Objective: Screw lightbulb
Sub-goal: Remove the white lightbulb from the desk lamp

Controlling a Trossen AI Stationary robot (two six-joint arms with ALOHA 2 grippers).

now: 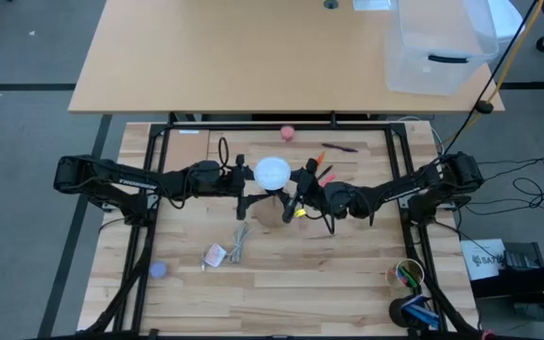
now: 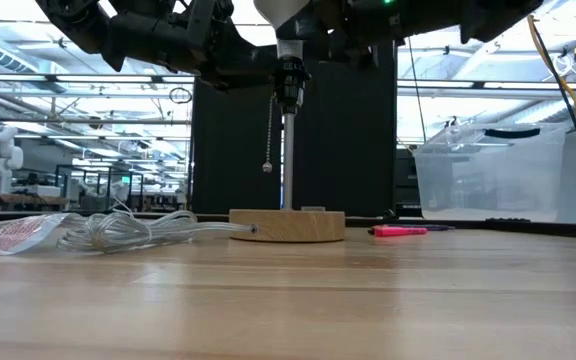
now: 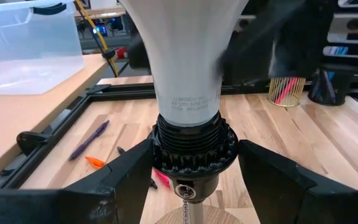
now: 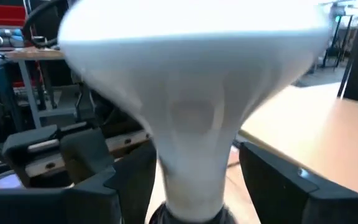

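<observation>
The white lightbulb [image 1: 272,173] stands upright with its neck [image 3: 188,93] in the black socket [image 3: 194,146]. The socket sits on top of a thin post [image 2: 288,160] that rises from a round wooden disc [image 2: 288,225]. My left gripper [image 1: 246,179] comes level from the table's left and is shut on the socket. My right gripper [image 1: 294,194] reaches in from the right. It is open, with a finger on each side of the bulb's neck [image 4: 194,168] and a narrow gap showing on one side. My left gripper pinches the socket's ribbed collar [image 3: 166,152] between its two fingers, one on each side, just below the bulb's neck. The fingers come level from the table's left. The socket stays upright on its post, and the disc rests on the table.
A pull chain [image 2: 268,165] hangs from the socket. A clear cord [image 2: 138,232] and a packet [image 1: 217,253] lie near the disc, with pens [image 1: 333,161] beyond it. A pink ball [image 1: 288,132], a blue ball [image 1: 159,269], a pen cup [image 1: 406,274] and a clear bin [image 1: 437,47] stand farther off.
</observation>
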